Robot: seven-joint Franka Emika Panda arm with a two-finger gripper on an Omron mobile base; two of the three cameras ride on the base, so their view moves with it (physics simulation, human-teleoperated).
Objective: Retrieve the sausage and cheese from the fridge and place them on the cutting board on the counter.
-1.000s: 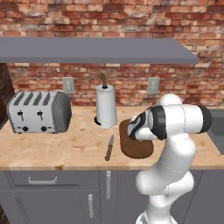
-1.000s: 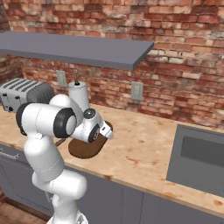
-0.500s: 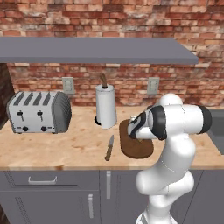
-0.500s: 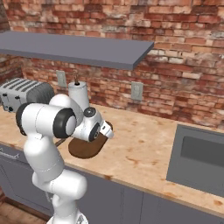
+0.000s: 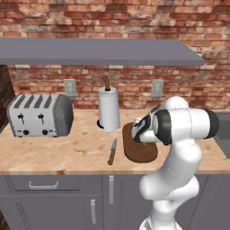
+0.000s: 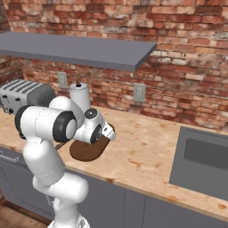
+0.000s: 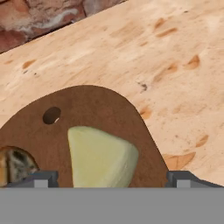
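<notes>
1. Counter (image 5: pixel 67 152): a light butcher-block worktop is seen across the middle of both base views, backed by a brick wall (image 5: pixel 112 13) with a grey shelf (image 5: pixel 90 51) above; a grey sink (image 6: pixel 202 160) is set into it at the right of the right base view.
2. Toaster (image 5: pixel 39 115): a silver four-slot unit is placed at the left of the left base view.
3. Paper towel roll (image 5: pixel 108 108): a white upright roll is shown behind the board, near frame centre.
4. Cutting board (image 7: pixel 100 113): a dark brown oval is laid flat on the counter, at lower centre of the hand view; a small hanging hole is seen in its upper left part.
5. Knife (image 5: pixel 112 152): it is laid on the counter just left of the board in the left base view.
6. Gripper (image 7: pixel 111 179): the jaws are spread wide, one dark tip at each side of the lower hand view, neither touching anything.
7. Cheese (image 7: pixel 100 157): a pale yellow wedge is rested on the board, between the spread tips.
8. Mottled brown object (image 7: pixel 15 164): it is partly seen at the lower left edge, on the board; what it is cannot be told.
</notes>
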